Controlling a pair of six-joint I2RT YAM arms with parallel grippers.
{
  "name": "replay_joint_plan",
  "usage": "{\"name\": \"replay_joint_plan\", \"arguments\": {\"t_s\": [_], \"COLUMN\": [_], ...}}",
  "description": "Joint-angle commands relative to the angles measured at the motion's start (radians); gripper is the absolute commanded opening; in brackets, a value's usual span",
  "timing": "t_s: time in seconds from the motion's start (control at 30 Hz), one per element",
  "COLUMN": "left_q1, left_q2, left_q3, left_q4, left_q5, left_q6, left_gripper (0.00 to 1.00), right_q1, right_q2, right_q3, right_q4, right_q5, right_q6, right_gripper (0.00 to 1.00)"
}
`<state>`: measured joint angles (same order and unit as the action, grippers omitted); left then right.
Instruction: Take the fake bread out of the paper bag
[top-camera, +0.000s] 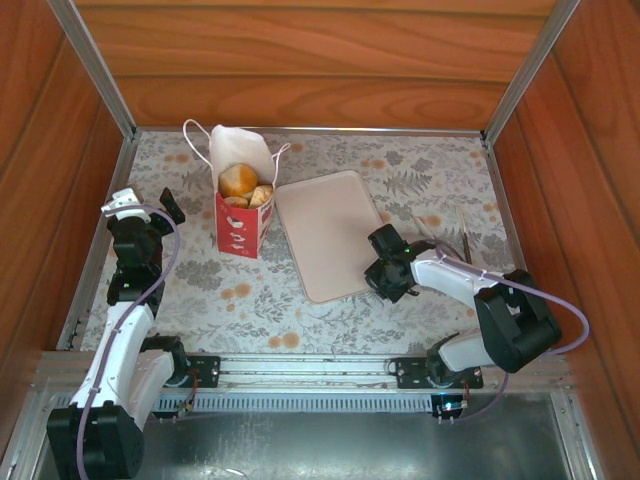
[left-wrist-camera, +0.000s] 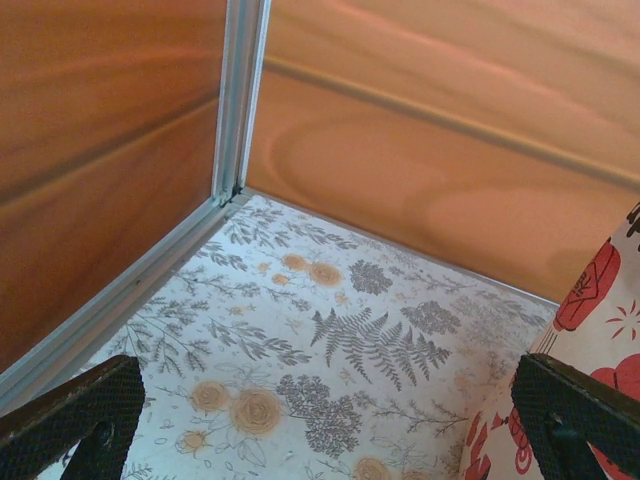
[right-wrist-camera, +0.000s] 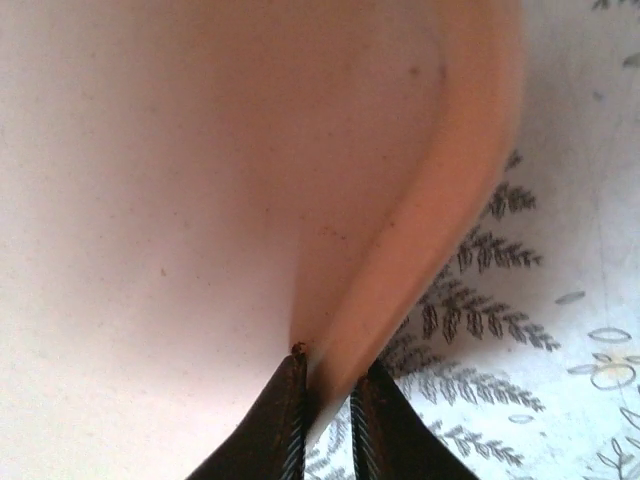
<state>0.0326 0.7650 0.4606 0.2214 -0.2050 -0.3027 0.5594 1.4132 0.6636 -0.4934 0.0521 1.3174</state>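
Observation:
The paper bag (top-camera: 240, 222), white above a red band, stands upright at the back left with its mouth open. Golden-brown fake bread (top-camera: 240, 181) fills the top of it. My left gripper (top-camera: 148, 203) hangs open just left of the bag, with nothing between its fingers. In the left wrist view the gripper (left-wrist-camera: 325, 385) spans bare tablecloth and the bag's red-printed white side (left-wrist-camera: 600, 320) sits by the right finger. My right gripper (top-camera: 376, 262) is shut on the right rim of the pale beige tray (top-camera: 325, 235). In the right wrist view both fingers pinch that rim (right-wrist-camera: 420, 230).
Wooden walls (top-camera: 300, 60) with metal corner posts enclose the floral-clothed table (top-camera: 430, 170) on three sides. The tray lies right beside the bag. A few thin sticks (top-camera: 464, 238) lie at the right. A metal rail (top-camera: 300, 370) runs along the near edge.

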Motion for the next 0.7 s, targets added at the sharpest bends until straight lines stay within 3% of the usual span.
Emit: {"name": "replay_joint_plan", "arguments": {"t_s": [0.0,0.3,0.67], "left_q1": [0.007,0.006,0.007], "left_q2": [0.005,0.017,0.04], "left_q3": [0.012,0.02,0.039], "left_q4": [-0.009,-0.01,-0.011], "left_q5": [0.001,0.01,0.015], "left_q6": [0.017,0.019,0.027], "left_gripper": [1.0,1.0,1.0], "right_q1": [-0.013,-0.096,-0.16], "right_q2": [0.035,0.071,0.077], "right_q3": [0.0,-0.011,-0.032], "right_q4": [0.025,0.095,0.139], "right_q5": [0.054,0.041,0.033], "right_q6": [0.014,0.021,0.058], "right_gripper": [0.11,0.0,0.0]}}
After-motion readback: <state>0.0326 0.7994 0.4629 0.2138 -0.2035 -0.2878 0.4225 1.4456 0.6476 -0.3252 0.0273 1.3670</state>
